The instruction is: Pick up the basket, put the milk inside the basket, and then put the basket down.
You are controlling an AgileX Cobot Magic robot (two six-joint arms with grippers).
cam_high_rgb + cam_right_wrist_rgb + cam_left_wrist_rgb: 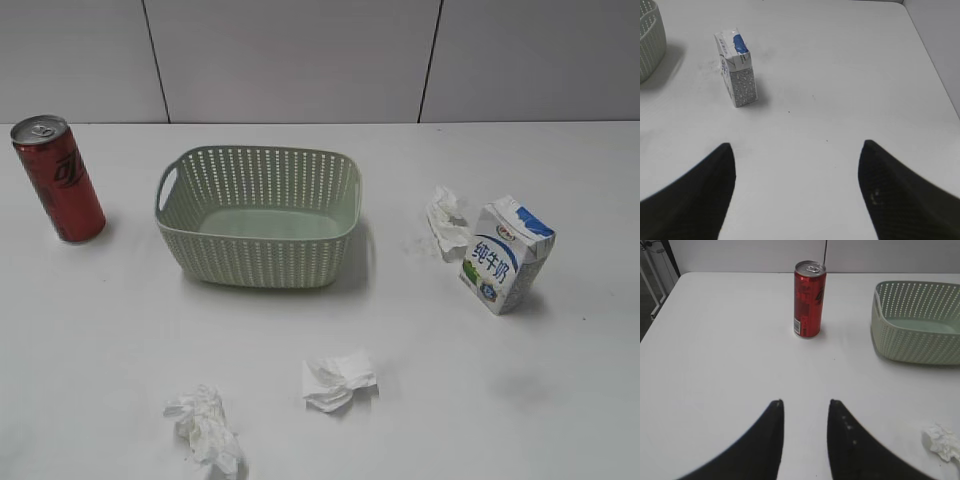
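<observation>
The pale green basket (pixel 260 215) stands empty on the white table, middle left; its end also shows in the left wrist view (pixel 915 322) and its corner in the right wrist view (pixel 649 40). The milk carton (pixel 505 253) stands upright to the basket's right, also in the right wrist view (pixel 736 68). My left gripper (pixel 806 402) is open and empty over bare table, well short of the basket. My right gripper (pixel 797 146) is wide open and empty, short of the milk. Neither gripper shows in the exterior view.
A red soda can (pixel 58 178) stands left of the basket, also in the left wrist view (pixel 809 299). Crumpled tissues (pixel 338 380) lie by the milk (pixel 445 220) and in front of the basket, (pixel 205 428). The table's right edge (pixel 932 60) is near.
</observation>
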